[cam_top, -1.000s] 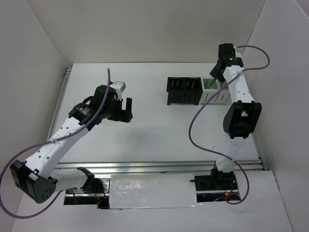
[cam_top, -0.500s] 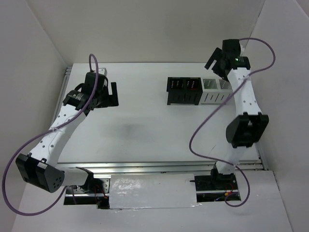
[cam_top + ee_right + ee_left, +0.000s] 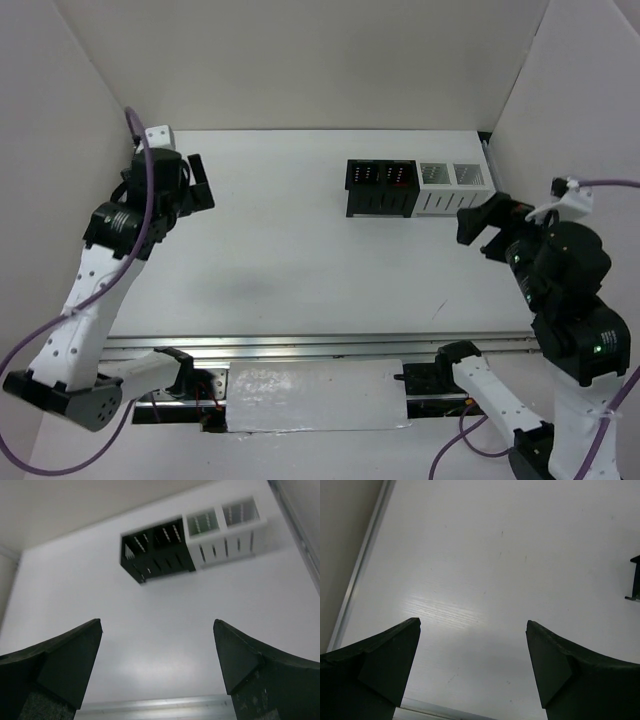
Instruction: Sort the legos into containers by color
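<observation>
The containers [image 3: 415, 187] stand in a row at the back right of the table, two black bins [image 3: 157, 550] to the left of two white ribbed bins [image 3: 225, 527]. Faint reddish specks show inside the black bins [image 3: 380, 176], and the left white bin [image 3: 202, 522] looks slightly green inside. I cannot make out single legos, and none lie loose on the table. My left gripper [image 3: 200, 185] [image 3: 472, 622] hangs open and empty near the left wall. Right of the bins and nearer than them, my right gripper [image 3: 478, 230] [image 3: 157, 622] is also open and empty.
An aluminium rail [image 3: 320, 345] runs along the table's near edge, and another rail [image 3: 362, 575] follows the left edge. White walls close in the left, back and right sides. A corner of a black bin [image 3: 635, 577] shows at the right edge of the left wrist view.
Right gripper opened over the white bins, no longer holds the green lego, and drew back to the near right. Left arm swung back toward the left wall, still open.
</observation>
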Robot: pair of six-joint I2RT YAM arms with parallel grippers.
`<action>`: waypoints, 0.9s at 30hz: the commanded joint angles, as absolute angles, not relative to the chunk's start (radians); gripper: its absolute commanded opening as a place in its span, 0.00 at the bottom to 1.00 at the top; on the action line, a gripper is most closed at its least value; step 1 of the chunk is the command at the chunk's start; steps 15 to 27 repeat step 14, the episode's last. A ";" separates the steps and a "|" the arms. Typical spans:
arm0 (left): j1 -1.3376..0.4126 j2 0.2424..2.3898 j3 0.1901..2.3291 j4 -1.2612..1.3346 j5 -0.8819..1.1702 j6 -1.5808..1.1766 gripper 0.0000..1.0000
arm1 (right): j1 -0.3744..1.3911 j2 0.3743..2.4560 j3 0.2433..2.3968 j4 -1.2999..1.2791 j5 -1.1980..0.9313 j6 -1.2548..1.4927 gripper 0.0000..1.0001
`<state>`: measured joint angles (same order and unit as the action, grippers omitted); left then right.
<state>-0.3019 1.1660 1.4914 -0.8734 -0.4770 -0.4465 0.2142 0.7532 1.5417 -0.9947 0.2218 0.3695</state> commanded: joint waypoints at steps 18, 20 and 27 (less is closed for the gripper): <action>-0.299 0.936 1.318 -0.865 -0.623 -0.448 0.99 | 0.235 0.515 1.341 -1.186 0.285 0.413 1.00; -0.299 0.936 1.318 -0.865 -0.623 -0.448 0.99 | 0.235 0.515 1.341 -1.186 0.285 0.413 1.00; -0.299 0.936 1.318 -0.865 -0.623 -0.448 0.99 | 0.235 0.515 1.341 -1.186 0.285 0.413 1.00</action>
